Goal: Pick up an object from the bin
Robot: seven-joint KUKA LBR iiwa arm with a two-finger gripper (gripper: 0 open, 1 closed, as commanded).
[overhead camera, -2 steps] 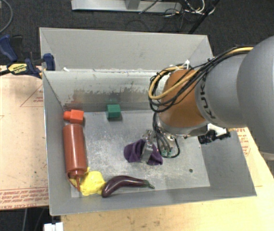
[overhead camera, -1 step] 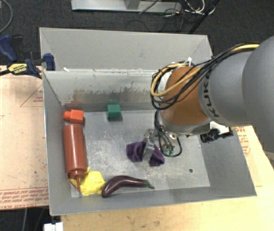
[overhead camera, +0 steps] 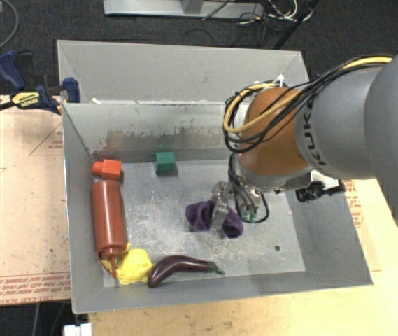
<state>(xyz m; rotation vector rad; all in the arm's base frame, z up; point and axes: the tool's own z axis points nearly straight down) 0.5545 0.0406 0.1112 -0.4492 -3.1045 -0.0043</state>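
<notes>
Pincer [overhead camera: 225, 214] down on the crumpled purple thing [overhead camera: 200, 216] mid-bin, its grip impossible to tell; green block [overhead camera: 165, 162] and dark aubergine [overhead camera: 181, 265] lie apart.

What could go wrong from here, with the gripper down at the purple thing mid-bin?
1. The purple thing looks soft and shows on both sides of the gripper. An off-centre pinch may slip out on lifting.
2. The gripper is low, close to the bin floor. Pushing further down could scrape or jam against it.
</notes>
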